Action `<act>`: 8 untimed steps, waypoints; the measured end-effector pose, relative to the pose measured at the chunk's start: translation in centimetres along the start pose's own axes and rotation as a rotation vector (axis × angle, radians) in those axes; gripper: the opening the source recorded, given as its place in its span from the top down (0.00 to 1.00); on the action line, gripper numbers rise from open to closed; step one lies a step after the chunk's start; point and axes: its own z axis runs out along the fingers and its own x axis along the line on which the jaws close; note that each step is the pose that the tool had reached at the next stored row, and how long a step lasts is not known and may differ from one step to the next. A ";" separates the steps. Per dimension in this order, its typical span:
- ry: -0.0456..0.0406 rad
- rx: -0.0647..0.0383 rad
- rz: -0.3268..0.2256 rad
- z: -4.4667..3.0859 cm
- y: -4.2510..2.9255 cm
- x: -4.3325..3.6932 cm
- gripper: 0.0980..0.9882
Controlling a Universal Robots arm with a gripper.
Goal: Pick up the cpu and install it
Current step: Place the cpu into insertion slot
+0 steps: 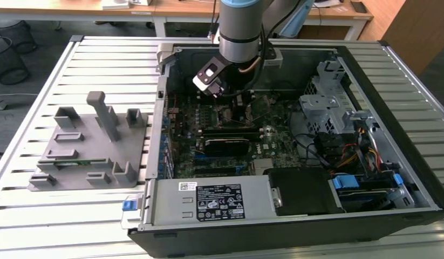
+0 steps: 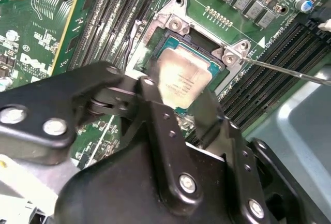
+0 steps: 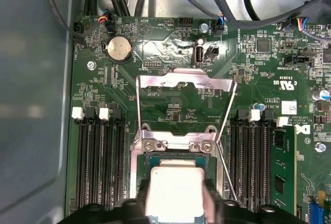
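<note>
cpu (image 2: pixel 178 79) is flat between the 2 fingers (image 2: pixel 151 97) of the gripper (image 2: pixel 178 102), which are still nearly fully open and yet to close on it, as seen in the second wrist view. it lies right at the open socket (image 2: pixel 199 42) on the motherboard (image 3: pixel 248 53), with the load plate (image 3: pixel 155 80) swung up. whether it is already seated or just resting there cannot be told. damage could be done by a slight tilt or rotation: socket pins could be bent if 1 corner is pressed down first. the thin lever (image 2: pixel 289 70) lies close by and could be snagged by a finger.
</note>
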 end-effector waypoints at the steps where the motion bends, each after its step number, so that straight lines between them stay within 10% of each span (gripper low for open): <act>1: 0.0000 0.000 0.000 -0.07 0.00 0.00 0.59; 8: -0.0001 0.000 0.000 -0.66 0.03 -0.01 0.85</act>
